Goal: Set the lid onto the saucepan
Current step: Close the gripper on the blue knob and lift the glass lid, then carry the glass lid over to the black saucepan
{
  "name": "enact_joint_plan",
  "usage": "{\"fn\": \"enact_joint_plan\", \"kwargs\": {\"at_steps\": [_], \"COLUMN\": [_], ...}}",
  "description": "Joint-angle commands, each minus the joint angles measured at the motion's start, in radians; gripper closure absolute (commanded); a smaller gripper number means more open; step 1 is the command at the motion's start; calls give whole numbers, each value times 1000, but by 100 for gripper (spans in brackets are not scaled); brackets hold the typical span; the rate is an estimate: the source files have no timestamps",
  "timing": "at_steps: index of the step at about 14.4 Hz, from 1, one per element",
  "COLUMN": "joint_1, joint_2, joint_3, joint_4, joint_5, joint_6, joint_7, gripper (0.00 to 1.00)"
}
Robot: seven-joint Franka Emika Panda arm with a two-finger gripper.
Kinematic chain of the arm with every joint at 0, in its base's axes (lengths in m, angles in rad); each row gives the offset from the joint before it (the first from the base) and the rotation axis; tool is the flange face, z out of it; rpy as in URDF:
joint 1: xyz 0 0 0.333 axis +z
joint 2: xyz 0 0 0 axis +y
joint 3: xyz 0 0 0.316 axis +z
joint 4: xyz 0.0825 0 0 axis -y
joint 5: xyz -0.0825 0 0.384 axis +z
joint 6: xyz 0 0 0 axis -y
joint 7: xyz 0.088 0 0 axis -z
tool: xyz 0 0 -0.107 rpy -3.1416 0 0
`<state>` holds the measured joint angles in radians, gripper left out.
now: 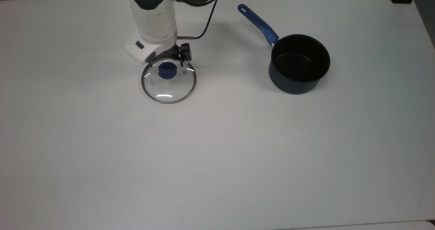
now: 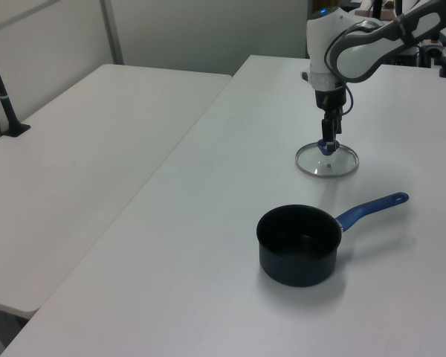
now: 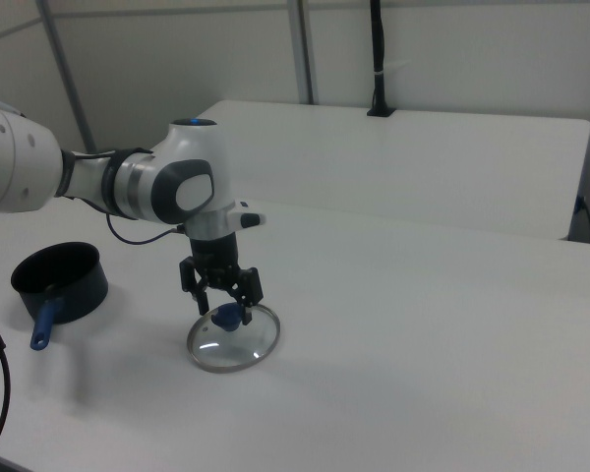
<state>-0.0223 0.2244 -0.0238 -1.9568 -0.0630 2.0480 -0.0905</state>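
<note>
- The arm's black two-finger gripper [image 1: 166,64] points straight down, its fingers spread apart on either side of the blue centre knob [image 1: 167,70], not closed on it.
- That knob belongs to the round clear glass lid with a thin metal rim [image 1: 169,88], lying flat on the white table [image 1: 217,148].
- The small dark navy saucepan with a long blue handle [image 1: 299,64] stands uncovered, well apart toward the top view's right.
</note>
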Motion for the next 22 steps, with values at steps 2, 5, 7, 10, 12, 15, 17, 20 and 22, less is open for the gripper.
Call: {"fn": "enact_joint_plan", "kwargs": {"at_steps": [2,5,7,10,12,15,17,20,22], "joint_1": [-5,-2,-5,4,42,140,220,347,430], "joint_2": [19,24,18,4,4,6,6,6,7], "joint_3": [4,7,7,10,12,12,12,12,12], "joint_4": [-28,-27,-22,-4,62,189,261,314,323], "joint_5": [23,25,26,57,80,94,95,95,95], "joint_6": [97,101,98,92,37,-93,-170,-210,-210], "joint_7": [-15,-15,-15,-11,17,95,153,234,297], "gripper": [9,19,42,54,54,54,54,54,54]}}
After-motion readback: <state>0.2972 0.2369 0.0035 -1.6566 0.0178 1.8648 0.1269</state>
